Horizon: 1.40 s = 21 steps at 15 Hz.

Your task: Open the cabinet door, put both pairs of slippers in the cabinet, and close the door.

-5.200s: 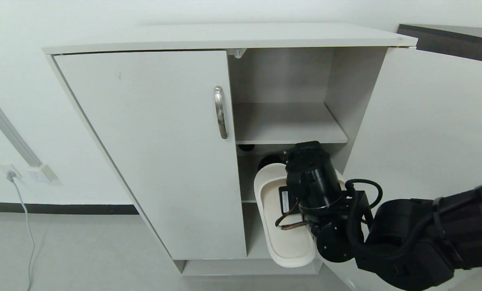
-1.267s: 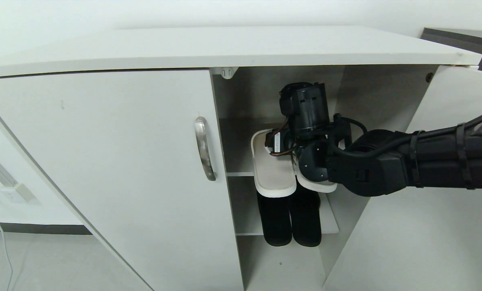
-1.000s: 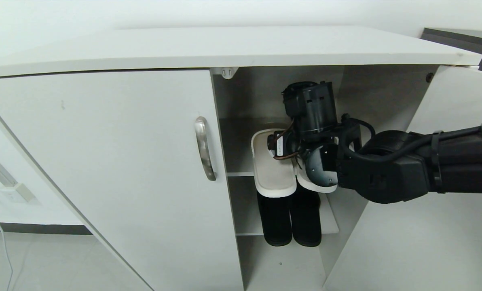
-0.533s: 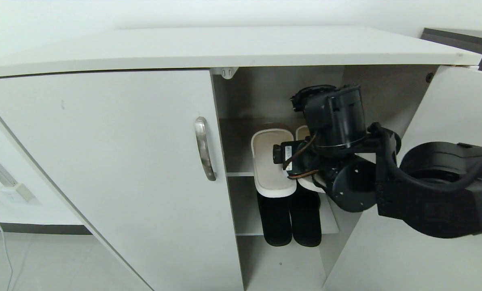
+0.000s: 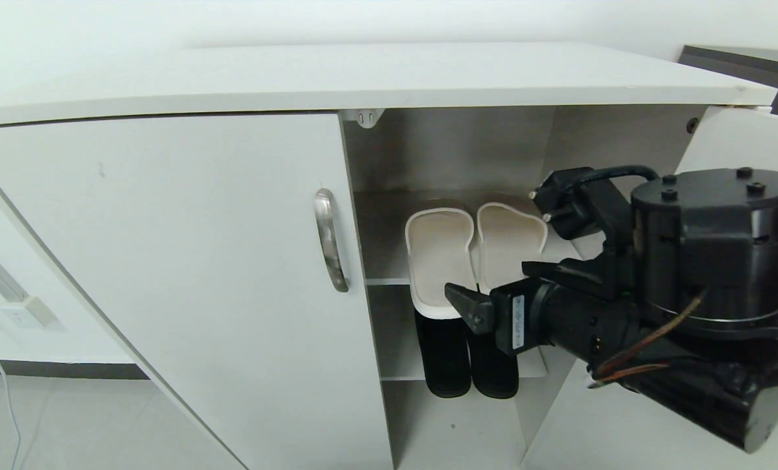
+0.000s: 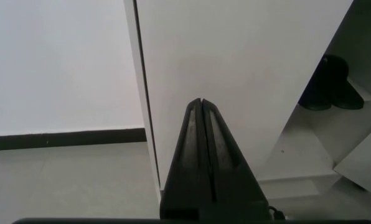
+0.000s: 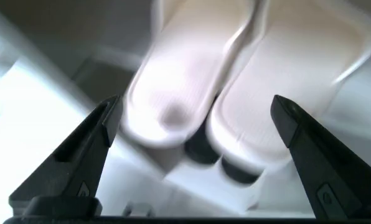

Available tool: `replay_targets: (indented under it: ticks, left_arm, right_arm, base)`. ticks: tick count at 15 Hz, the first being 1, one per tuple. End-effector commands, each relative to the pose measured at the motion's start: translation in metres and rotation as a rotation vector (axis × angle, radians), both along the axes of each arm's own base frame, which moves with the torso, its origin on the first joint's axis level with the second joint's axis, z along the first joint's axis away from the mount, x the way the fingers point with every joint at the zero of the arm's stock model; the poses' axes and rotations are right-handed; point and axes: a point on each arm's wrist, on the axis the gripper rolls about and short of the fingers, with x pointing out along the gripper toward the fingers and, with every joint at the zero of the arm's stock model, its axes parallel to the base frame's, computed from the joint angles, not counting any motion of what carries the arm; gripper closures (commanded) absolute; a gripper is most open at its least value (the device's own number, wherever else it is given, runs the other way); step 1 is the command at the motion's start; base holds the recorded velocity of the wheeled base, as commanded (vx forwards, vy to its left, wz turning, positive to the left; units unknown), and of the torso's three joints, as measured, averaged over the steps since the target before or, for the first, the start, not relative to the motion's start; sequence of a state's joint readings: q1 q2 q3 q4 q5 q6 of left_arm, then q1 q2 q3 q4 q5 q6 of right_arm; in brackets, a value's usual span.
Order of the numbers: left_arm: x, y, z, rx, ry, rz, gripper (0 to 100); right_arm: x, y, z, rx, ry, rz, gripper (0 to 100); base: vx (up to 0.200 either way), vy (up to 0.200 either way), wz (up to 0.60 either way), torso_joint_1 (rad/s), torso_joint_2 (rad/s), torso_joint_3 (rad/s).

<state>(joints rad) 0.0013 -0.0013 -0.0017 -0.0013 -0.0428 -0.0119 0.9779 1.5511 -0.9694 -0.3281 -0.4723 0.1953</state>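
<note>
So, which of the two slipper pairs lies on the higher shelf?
The white pair, on the upper shelf with its ends over the front edge; the black pair sits on the shelf below.

— Is there any writing here that can be read?
— None. There is one small white label (image 5: 518, 312), stuck on the black body of the right gripper (image 5: 490, 281), just behind its fingers.
— What does it say?
— I cannot tell. The print on it is too small to make out as letters or numbers.
</note>
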Motion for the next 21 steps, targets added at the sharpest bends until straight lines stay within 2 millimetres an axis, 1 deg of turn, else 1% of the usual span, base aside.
replay_targets:
  ticks: [1,2,3,4,6,10,14,21]
  left_arm:
    - [0.000,0.000,0.000,0.000,0.001,-0.001,100]
    - [0.000,0.000,0.000,0.001,0.001,-0.001,100]
    - [0.000,0.000,0.000,0.001,0.001,-0.001,100]
    - [0.000,0.000,0.000,0.001,0.001,-0.001,100]
    - [0.000,0.000,0.000,0.001,0.001,-0.001,100]
    - [0.000,0.000,0.000,0.001,0.001,-0.001,100]
    - [0.000,0.000,0.000,0.001,0.001,-0.001,100]
    - [0.000,0.000,0.000,0.001,0.001,-0.001,100]
  right_arm:
    - [-0.010,-0.016,0.001,0.018,0.000,0.020,0]
    - [-0.009,-0.015,-0.003,0.014,0.001,0.030,0]
    - [-0.008,-0.014,-0.006,0.010,0.006,0.035,100]
    - [-0.005,-0.010,-0.011,0.012,0.002,0.035,100]
    - [-0.003,-0.006,-0.015,0.013,-0.009,0.034,100]
    - [-0.001,-0.004,-0.023,-0.014,0.005,0.034,100]
    - [0.000,-0.002,-0.026,-0.021,0.010,0.034,100]
    - [0.001,-0.001,-0.028,-0.028,0.014,0.034,100]
  base:
    - [0.000,0.000,0.00,0.000,0.00,0.000]
    - [0.000,0.000,0.00,0.000,0.00,0.000]
    - [0.000,0.000,0.00,0.000,0.00,0.000]
    - [0.000,0.000,0.00,0.000,0.00,0.000]
    - [0.000,0.000,0.00,0.000,0.00,0.000]
    - [0.000,0.000,0.00,0.000,0.00,0.000]
    - [0.000,0.000,0.00,0.000,0.00,0.000]
    - [-0.200,0.000,0.00,0.003,0.00,0.004]
